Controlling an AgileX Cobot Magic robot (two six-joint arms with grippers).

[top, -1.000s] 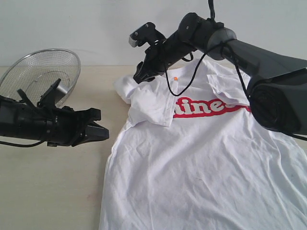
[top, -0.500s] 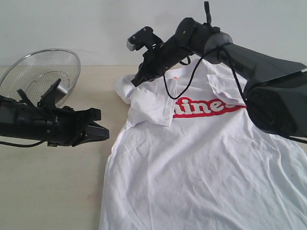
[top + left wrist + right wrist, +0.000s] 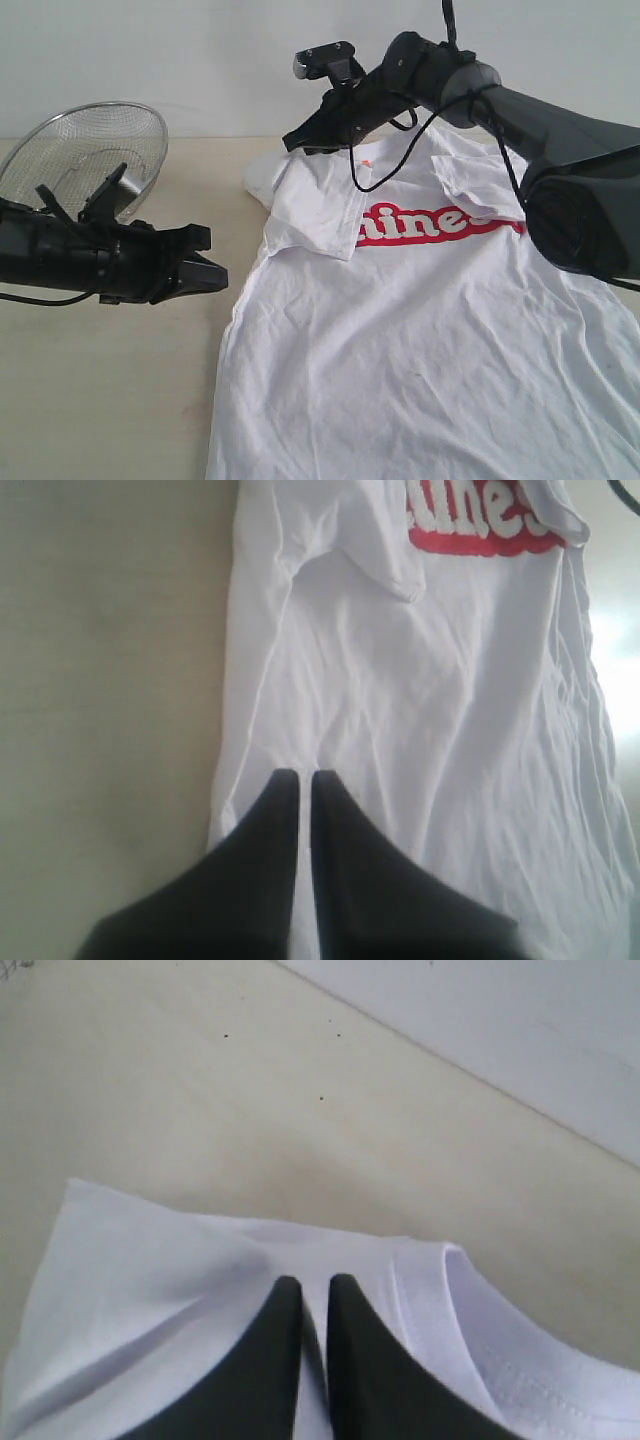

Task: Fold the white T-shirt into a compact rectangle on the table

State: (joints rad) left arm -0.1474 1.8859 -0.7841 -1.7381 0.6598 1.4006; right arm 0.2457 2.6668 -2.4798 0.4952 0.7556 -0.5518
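Note:
The white T-shirt lies chest-up on the table, red lettering showing, with its left sleeve folded in over the chest. My right gripper is at the shirt's far left shoulder beside the collar. In the right wrist view the jaws of my right gripper are shut, pinching shirt fabric. My left gripper hovers just left of the shirt's side hem. It is shut and empty, and its tips are above the shirt's edge.
A steel mesh bowl stands tilted at the back left, behind my left arm. Bare tabletop stretches left of the shirt. A pale wall runs along the table's far edge. A black cable hangs from the right arm over the collar.
My right gripper moved slightly sideways at the shirt's far left shoulder and closed on the fabric; the bunched sleeve there shifted slightly. The left arm has not moved.

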